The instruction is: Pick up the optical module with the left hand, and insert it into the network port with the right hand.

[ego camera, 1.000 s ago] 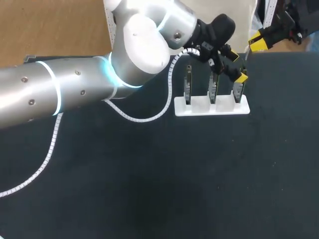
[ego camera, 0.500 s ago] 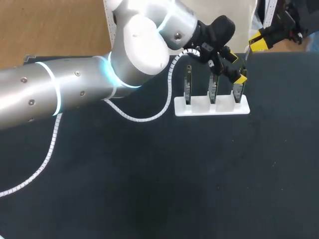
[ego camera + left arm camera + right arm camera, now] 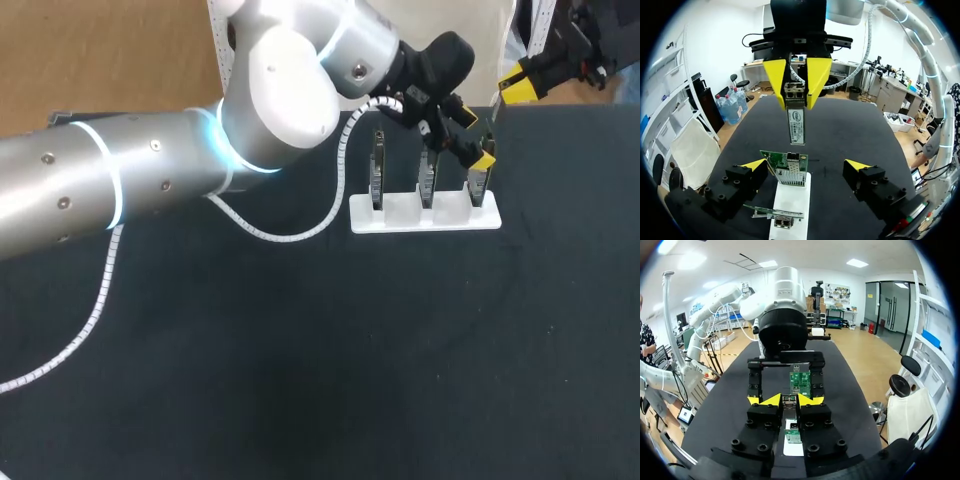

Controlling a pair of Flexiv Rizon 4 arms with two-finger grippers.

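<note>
The right claw [image 3: 796, 100] is closed on the optical module [image 3: 796, 125]. Its two yellow tips pinch the module's thicker end from both sides, and that end shows two small dark sockets side by side.

The module is a slim, silvery metal bar. A white label [image 3: 797, 121] runs along its face, carrying a small blue mark and lines of fine dark print too small to make out. The module hangs above the black desk [image 3: 855, 125]. Its free end points toward the left claw [image 3: 806, 165] and touches nothing.

The left claw is spread wide and holds nothing. Its yellow tips stand on either side of a green circuit card [image 3: 782, 162] and are apart from it. The card stands upright in a white holder [image 3: 790, 197]. It carries the network port [image 3: 791, 176], a silvery metal cage on its face. A second card [image 3: 771, 214] sits in the same holder, nearer that wrist.

In the head view the holder carries three upright cards in a row. The left claw is over the end card nearest the right arm. The right claw is at the far edge of the desk, near the holder but not touching it.
</note>
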